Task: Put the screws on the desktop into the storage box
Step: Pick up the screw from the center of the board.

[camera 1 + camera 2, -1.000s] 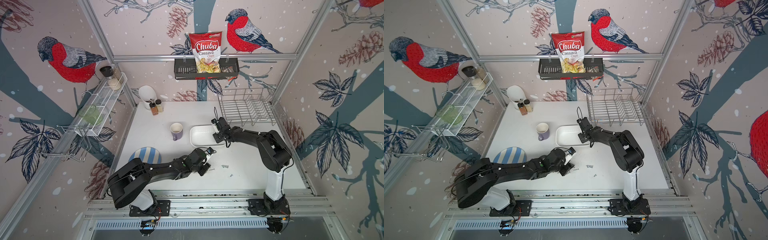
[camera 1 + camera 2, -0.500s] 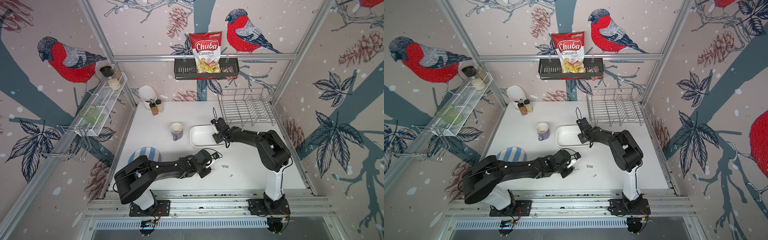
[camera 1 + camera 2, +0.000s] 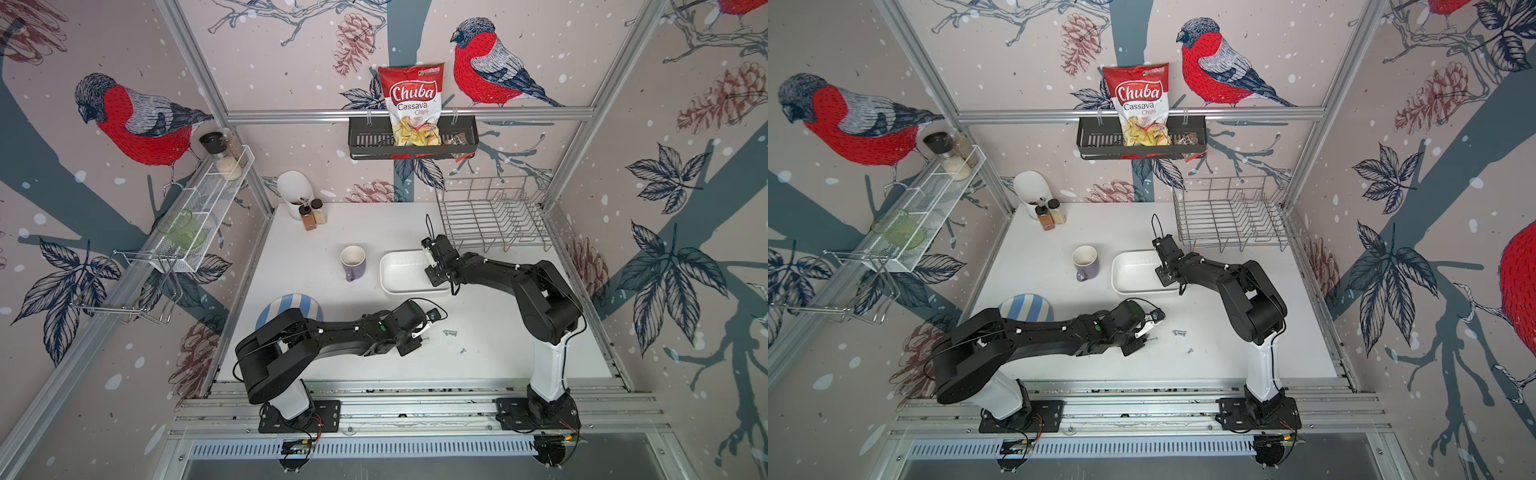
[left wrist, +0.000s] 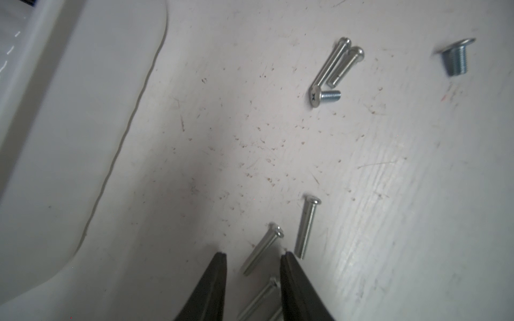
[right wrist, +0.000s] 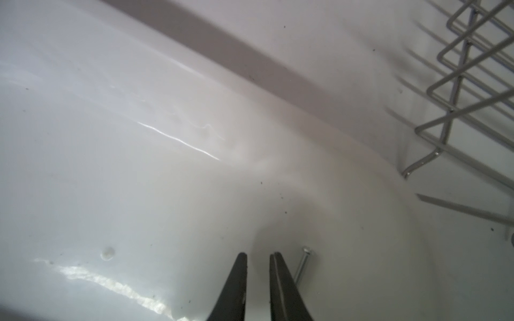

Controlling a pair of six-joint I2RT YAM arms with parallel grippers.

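1. The storage box (image 3: 398,291) stands near the middle of the surface (image 3: 332,232). The purple mug (image 3: 353,262) is on its left-edge side, and the wire rack (image 3: 494,220) occupies the far right corner.
2. The right pincer (image 5: 258,254) is positioned over the box interior, at the end of the box toward the right edge. Its jaws stand slightly apart, with nothing between them.
3. One screw (image 5: 303,264) lies on the box floor, just beside one right-pincer fingertip (image 5: 278,259).
4. The left pincer (image 4: 253,254) sits low over the surface, toward the edge by the arm bases and near the box's outer wall. Its jaws are open.
5. A long screw (image 4: 262,248) lies flat between the open tips and is not clamped.
6. A second long screw (image 4: 307,226) lies just outside one tip.
7. Three screws (image 4: 331,72) lie touching one another farther ahead, with a short bolt (image 4: 456,58) lying apart from them. In both top views the loose screws (image 3: 449,332) (image 3: 1179,332) lie near the base-side edge.
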